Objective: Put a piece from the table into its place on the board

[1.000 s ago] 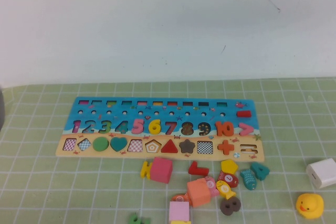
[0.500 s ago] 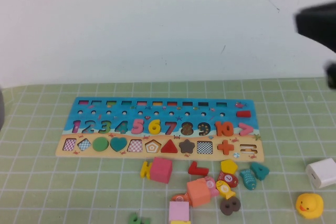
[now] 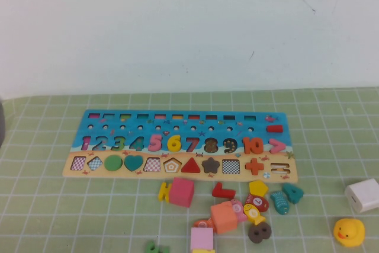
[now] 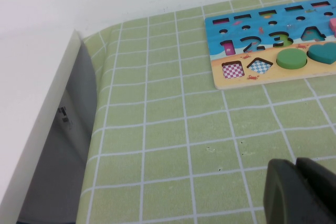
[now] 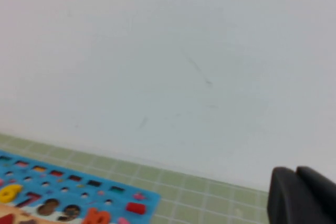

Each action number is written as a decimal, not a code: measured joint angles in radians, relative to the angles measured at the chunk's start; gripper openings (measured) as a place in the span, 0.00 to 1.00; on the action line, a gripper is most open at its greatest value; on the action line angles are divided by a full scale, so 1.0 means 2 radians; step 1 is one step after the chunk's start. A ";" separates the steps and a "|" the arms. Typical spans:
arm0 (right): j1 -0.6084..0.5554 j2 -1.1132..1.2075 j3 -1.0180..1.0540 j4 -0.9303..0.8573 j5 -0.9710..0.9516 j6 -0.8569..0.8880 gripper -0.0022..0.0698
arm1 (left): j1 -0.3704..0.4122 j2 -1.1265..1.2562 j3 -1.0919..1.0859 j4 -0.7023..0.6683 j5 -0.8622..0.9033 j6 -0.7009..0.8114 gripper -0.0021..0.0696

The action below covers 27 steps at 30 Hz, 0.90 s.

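The long board lies across the middle of the green gridded mat, blue above and tan below. The yellow numeral 6 sits in its row between the pink 5 and the red 7. Neither gripper shows in the high view. My left gripper is shut and empty, low over bare mat beyond the board's numeral-1 end. My right gripper is shut and empty, raised and facing the white wall, with the board and the yellow 6 below it.
Loose pieces lie in front of the board: a pink cube, a red piece, a yellow pentagon, a teal 4 and a brown 8. A white block and a yellow duck are at the front right.
A dark blurred arm showed at the upper right of the high view half a second ago; it is now out of that view. The board and pieces have not moved.
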 joint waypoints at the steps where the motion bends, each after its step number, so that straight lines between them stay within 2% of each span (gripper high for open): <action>1: -0.013 -0.018 0.012 0.001 0.000 0.000 0.03 | 0.000 0.000 0.000 0.000 0.000 0.000 0.03; 6: -0.062 -0.120 0.070 0.004 0.000 0.000 0.03 | 0.000 0.000 0.000 0.000 0.000 0.000 0.03; 9: -0.071 -0.155 0.096 0.009 0.000 0.000 0.03 | 0.000 0.000 0.000 0.000 0.000 0.000 0.03; 19: -0.072 -0.167 0.175 0.027 0.002 0.003 0.03 | 0.000 0.000 0.000 0.000 0.000 0.000 0.03; 22: -0.082 -0.175 0.202 0.013 0.015 0.046 0.03 | 0.000 0.000 0.000 0.000 0.000 0.000 0.03; 24: -0.100 -0.191 0.218 -0.030 0.024 0.109 0.03 | 0.000 0.000 0.000 0.000 0.000 0.000 0.03; 27: -0.115 -0.195 0.220 -0.046 0.037 0.135 0.03 | 0.000 0.000 0.000 0.000 0.000 0.000 0.03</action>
